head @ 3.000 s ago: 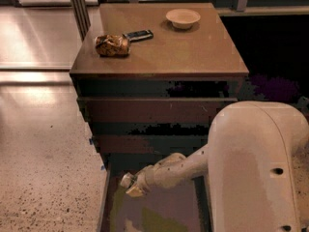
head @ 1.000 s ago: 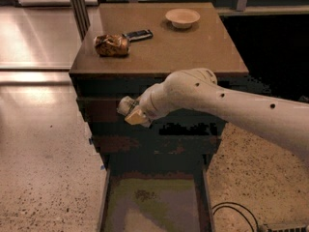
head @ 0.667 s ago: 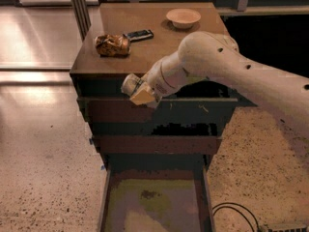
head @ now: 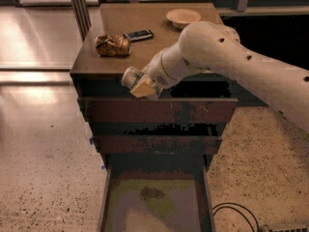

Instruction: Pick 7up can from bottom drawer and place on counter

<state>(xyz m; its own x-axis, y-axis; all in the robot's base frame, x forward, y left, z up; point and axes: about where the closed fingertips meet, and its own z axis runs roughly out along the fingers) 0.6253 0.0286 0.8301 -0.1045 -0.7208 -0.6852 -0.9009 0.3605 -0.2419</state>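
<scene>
A: Where is the tool [head: 137, 85]?
B: At the table's [head: 145, 52] front edge, level with its lip, clamped on the 7up can [head: 129, 76], which hangs in the air there.
A: And on the table?
B: A snack bag [head: 112, 45] front-left, a black bar [head: 138, 34] just behind it, and a bowl [head: 183, 17] at the back.
A: The bottom drawer [head: 174, 211]?
B: Pulled out beneath the table, greenish floor showing.
</scene>
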